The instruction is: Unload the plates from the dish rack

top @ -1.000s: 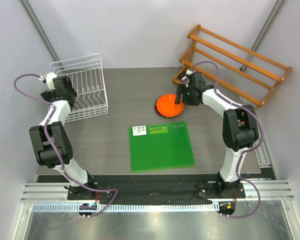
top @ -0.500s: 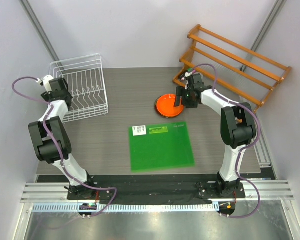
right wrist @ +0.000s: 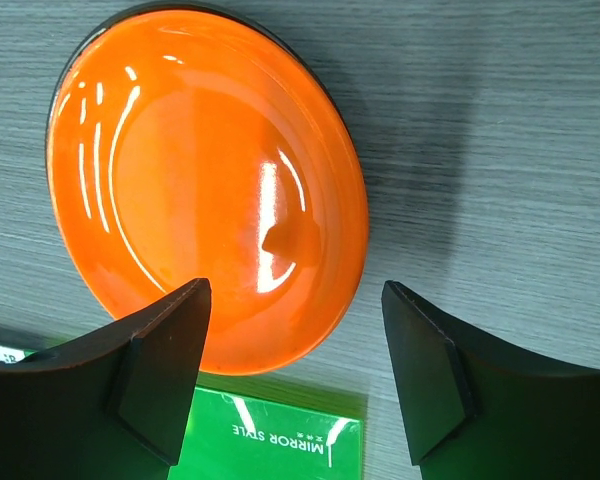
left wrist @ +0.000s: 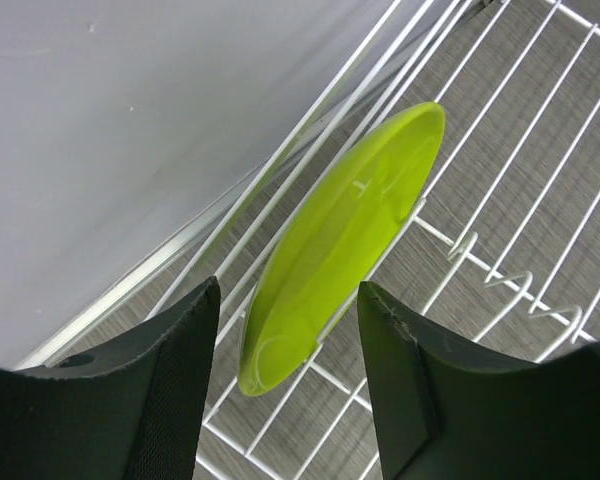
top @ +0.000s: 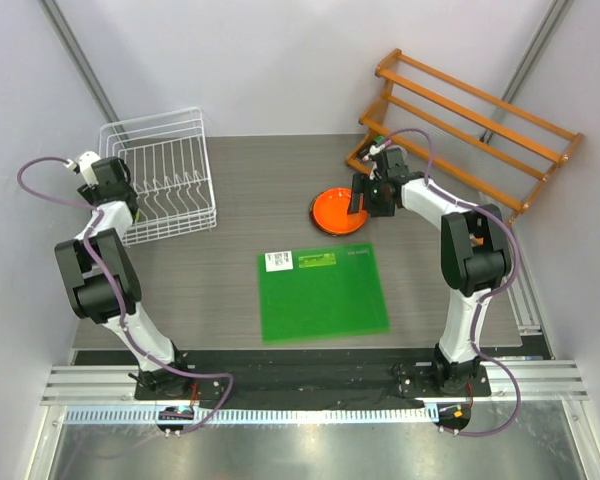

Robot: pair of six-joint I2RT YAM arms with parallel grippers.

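A lime green plate (left wrist: 340,240) stands on edge in the white wire dish rack (left wrist: 500,290), leaning against its side wires. My left gripper (left wrist: 288,290) is open, and the plate's lower end lies between its fingers. In the top view the left gripper (top: 113,187) is at the left side of the dish rack (top: 165,180), and only a sliver of the green plate shows there. An orange plate (right wrist: 200,190) lies flat on the table, also seen from above (top: 338,211). My right gripper (right wrist: 295,286) hovers open over its near rim (top: 362,195). The red and brown-yellow plates are out of view.
A flat green mat (top: 322,293) lies mid-table, its top edge beside the orange plate (right wrist: 270,440). An orange wooden slatted shelf (top: 470,125) stands at the back right, close behind the right arm. Grey walls close in on the left and at the back.
My left gripper has shifted a little left and down along the rack's left side. My right gripper has barely moved; the orange plate has not moved.
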